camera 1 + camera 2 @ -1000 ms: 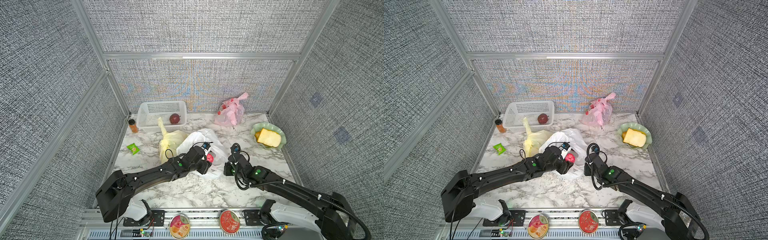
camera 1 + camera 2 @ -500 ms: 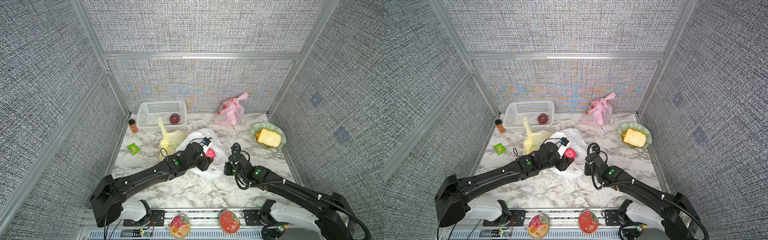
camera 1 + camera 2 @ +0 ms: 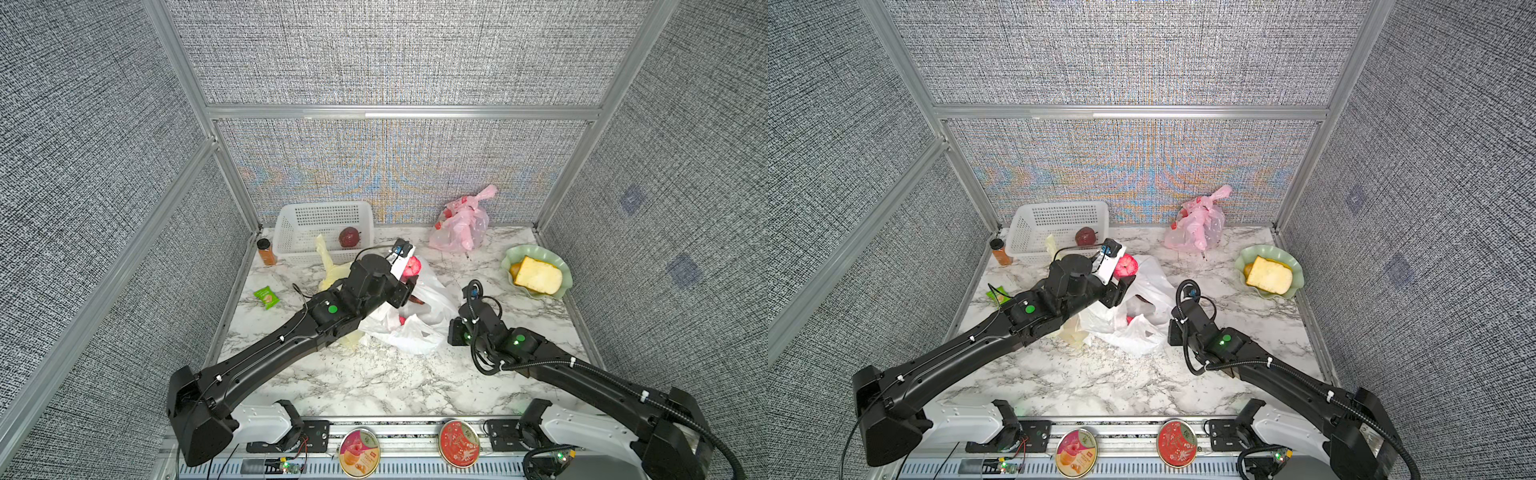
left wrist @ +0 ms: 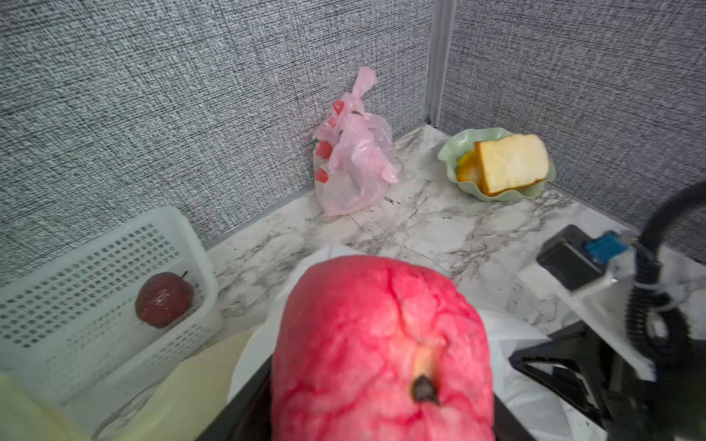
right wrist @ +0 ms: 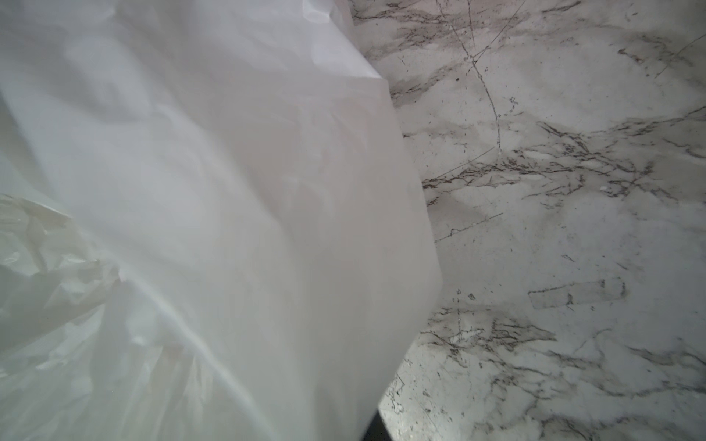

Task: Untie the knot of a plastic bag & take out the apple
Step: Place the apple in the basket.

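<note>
The apple (image 3: 413,266) sits between the fingers of the left hand (image 3: 406,275), off the tabletop (image 3: 374,382) and above the far edge of the white bag (image 3: 419,332). It is outside the bag and near the front corner of the white basket (image 3: 291,224). In the left wrist view the apple (image 4: 382,343) fills the lower middle. Its dimple, with a short dark stub, faces back at the camera, so its core axis runs roughly along the hand's reach, with that end toward the wrist. Whether this is the stalk end or the blossom end I cannot tell. A black finger (image 4: 244,404) shows at each side of the fruit, pressed to its flanks, so the hand is fairly wide and clamped on the apple.

The left arm runs from the near left base diagonally across the tabletop. Its wrist is raised over the yellow bag (image 3: 328,270), and the hand points toward the far wall.

The right arm lies low from the near right base, with the right hand (image 3: 454,332) pointing at the white bag's near right edge. Its fingers are closed. The right wrist view shows white film (image 5: 229,229) close against it, but I cannot tell whether film is pinched.

The bag's mouth gapes, with something dark red (image 3: 417,300) inside.
</note>
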`<state>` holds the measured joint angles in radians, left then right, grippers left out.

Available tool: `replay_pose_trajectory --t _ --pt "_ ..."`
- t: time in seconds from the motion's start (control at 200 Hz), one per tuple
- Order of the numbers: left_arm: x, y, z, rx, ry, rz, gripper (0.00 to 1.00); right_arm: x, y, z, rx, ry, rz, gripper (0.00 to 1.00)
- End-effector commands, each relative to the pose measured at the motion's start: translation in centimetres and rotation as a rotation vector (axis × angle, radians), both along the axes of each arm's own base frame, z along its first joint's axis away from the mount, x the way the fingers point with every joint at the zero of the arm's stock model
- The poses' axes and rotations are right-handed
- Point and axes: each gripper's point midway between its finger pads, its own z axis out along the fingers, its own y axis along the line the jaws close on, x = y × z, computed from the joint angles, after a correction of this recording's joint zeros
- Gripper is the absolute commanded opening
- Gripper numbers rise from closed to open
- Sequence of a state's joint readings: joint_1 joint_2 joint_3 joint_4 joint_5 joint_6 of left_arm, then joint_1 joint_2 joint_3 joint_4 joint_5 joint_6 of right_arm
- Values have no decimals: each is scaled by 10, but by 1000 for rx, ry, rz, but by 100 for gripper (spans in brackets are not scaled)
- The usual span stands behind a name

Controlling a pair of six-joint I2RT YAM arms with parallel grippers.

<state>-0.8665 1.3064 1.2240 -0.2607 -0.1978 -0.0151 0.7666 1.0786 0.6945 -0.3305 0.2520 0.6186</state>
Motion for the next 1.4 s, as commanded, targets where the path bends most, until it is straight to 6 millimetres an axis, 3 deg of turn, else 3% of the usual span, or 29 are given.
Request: replay_pose_trajectory --t 0.0,0.275,0.425,0.67,0.995,1.161,1.396 --pt "16 12 3 45 -19 18 67 1 4 4 2 -3 19 0" --pt "63 34 6 -5 15 62 66 4 5 4 -5 -4 19 0" --pt "96 51 -9 -14 69 103 66 4 3 2 -16 -2 15 0" --pt "166 90 -50 -86 217 186 66 4 -3 -3 -25 -1 1 0" --pt "267 147 -129 -55 345 391 65 5 -7 -15 -54 28 -10 0" --pt "295 161 -156 -33 374 442 68 5 -11 -20 -68 41 -20 0" --pt "309 163 -189 -23 408 467 78 7 -13 -24 -74 49 -28 0"
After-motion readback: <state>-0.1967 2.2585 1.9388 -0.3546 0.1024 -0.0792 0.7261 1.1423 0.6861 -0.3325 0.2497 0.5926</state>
